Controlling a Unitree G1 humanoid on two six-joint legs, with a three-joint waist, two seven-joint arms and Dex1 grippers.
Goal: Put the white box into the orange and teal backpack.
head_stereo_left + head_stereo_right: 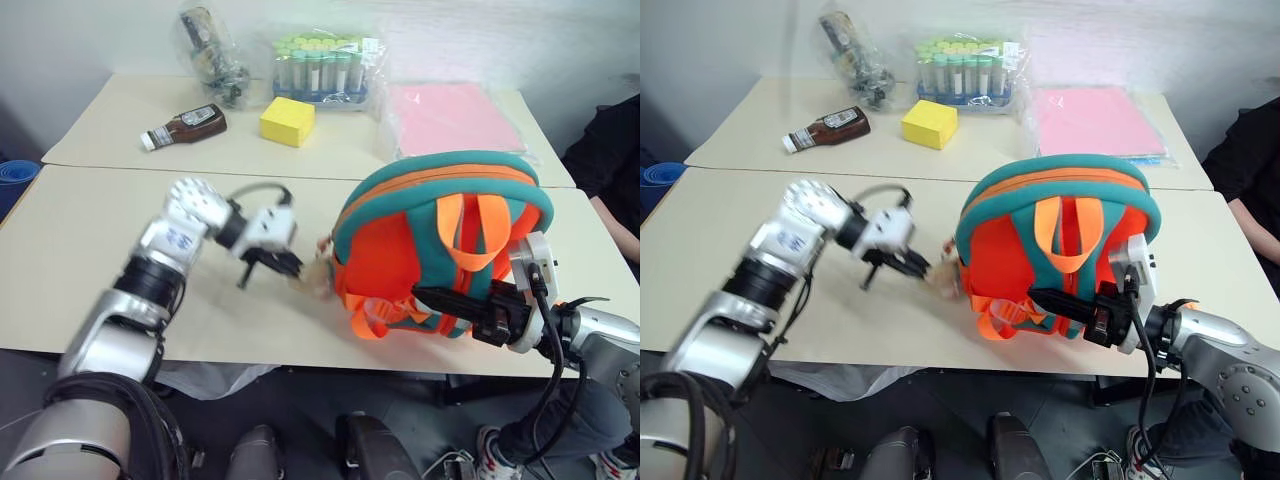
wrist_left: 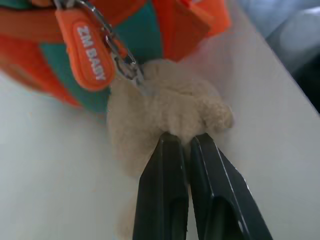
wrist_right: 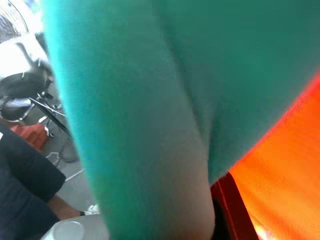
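A pale beige counter (image 1: pixel 90 230) is seen from above, made of two tabletops set edge to edge. The orange and teal backpack (image 1: pixel 400 250) is stood upright near the counter's front edge, its orange straps (image 1: pixel 470 235) turned toward the viewer. The white box is not made out anywhere on the counter; whether it is inside the backpack cannot be told.

A pink flat sheet (image 1: pixel 450 118) is laid on the far tabletop, behind the backpack. A bagged rack of green-capped tubes (image 1: pixel 322 65) is placed beside the sheet, with a clear bag of dark items (image 1: pixel 210 50) further along. A yellow block (image 1: pixel 287 120) is set in front of the tubes, and a brown sauce bottle (image 1: pixel 185 127) is laid on its side near it.

The right claw (image 1: pixel 440 298) is held level against the backpack's lower front, fingers together among the strap webbing.

The left claw (image 2: pixel 182 142) is pressed, fingers together, into the tan plush animal (image 2: pixel 170 107), which hangs from the backpack by a metal clip next to an orange zip tag (image 2: pixel 87 52).
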